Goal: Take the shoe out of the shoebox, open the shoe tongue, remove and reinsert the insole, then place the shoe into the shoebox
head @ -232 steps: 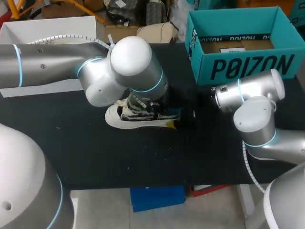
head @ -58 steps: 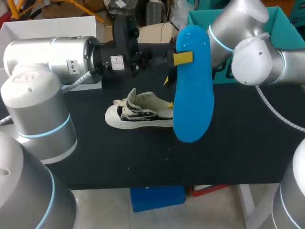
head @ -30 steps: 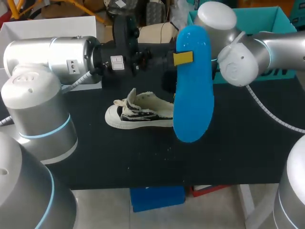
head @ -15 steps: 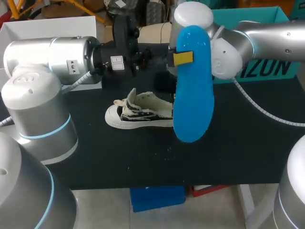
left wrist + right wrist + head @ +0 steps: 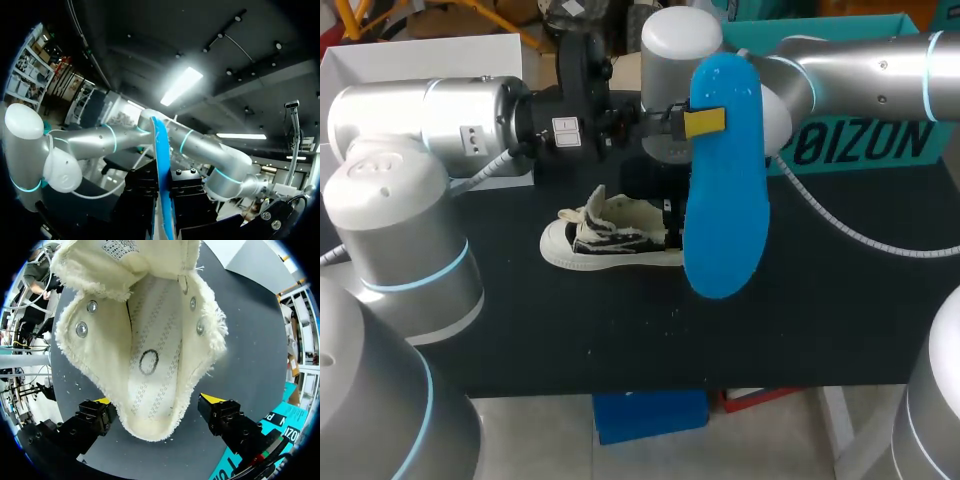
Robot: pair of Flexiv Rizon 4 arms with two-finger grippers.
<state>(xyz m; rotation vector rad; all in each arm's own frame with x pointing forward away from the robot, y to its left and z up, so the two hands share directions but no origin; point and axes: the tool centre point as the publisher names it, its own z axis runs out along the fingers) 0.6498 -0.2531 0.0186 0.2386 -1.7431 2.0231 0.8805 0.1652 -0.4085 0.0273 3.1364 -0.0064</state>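
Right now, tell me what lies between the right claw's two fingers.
The shoe: its heel end sits between the right claw's open fingers, not pinched by both. The right wrist view shows it.

A matte black table (image 5: pixel 570 330) carries a cream and black canvas sneaker (image 5: pixel 610 240) near its middle, standing on its white rubber sole, toe toward the robot's left. An open teal cardboard shoebox (image 5: pixel 865 150) sits at the far right corner. A few pale specks dot the surface just in front of the sneaker.
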